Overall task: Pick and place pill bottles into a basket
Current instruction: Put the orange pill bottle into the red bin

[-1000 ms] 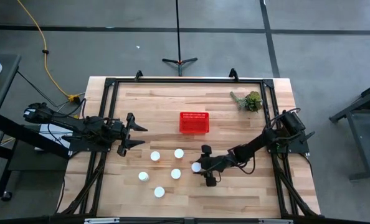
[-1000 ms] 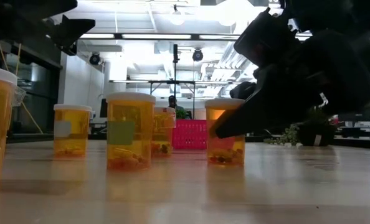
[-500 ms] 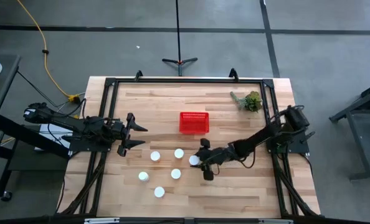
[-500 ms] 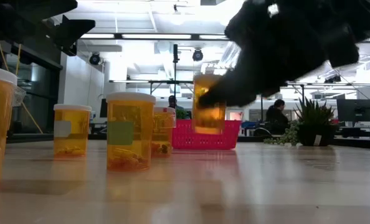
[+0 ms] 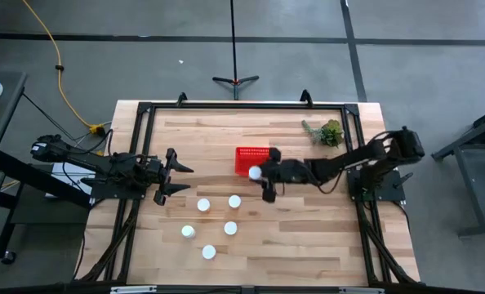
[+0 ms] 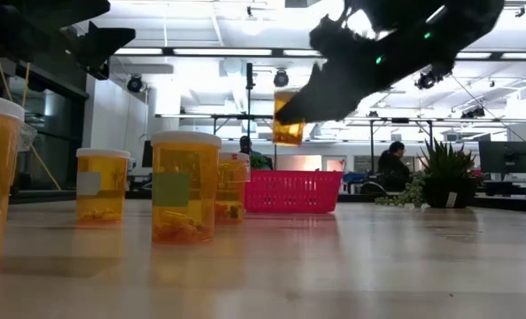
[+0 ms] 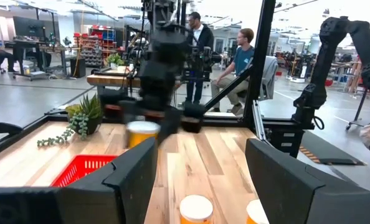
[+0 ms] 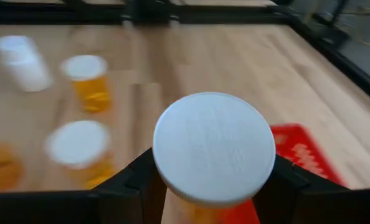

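A light wooden plank counter (image 5: 308, 245) stands on grey concrete floor (image 5: 144, 65); beyond it, a black tripod stand (image 5: 234, 79) and a yellow cable (image 5: 60, 69).

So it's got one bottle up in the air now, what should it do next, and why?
Probably drift a little further over the basket, then lower. The right end effector holds a pill bottle lifted above the basket's near edge, not yet centred over it. The left end effector waits open at the table's left.

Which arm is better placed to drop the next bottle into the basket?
The right. The right gripper already holds a pill bottle in its jaws, lifted at the red basket's edge. The left gripper waits open at the table's left, holding nothing.
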`<action>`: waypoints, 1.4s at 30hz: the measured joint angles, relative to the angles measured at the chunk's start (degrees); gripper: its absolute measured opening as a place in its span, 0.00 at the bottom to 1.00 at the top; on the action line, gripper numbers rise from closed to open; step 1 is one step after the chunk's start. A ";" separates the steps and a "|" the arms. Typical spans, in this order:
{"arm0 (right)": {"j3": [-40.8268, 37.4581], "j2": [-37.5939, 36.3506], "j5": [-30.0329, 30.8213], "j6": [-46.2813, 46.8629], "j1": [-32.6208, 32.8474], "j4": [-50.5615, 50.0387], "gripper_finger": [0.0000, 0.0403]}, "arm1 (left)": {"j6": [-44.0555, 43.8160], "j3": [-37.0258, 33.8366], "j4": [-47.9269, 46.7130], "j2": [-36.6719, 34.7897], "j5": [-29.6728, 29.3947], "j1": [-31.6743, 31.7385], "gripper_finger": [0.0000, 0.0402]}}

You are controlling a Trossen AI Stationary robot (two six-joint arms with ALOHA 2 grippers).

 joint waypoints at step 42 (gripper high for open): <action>-0.02 3.85 -1.99 3.89 -13.35 -9.25 0.44 | -0.01 0.00 0.04 0.00 0.00 0.00 0.69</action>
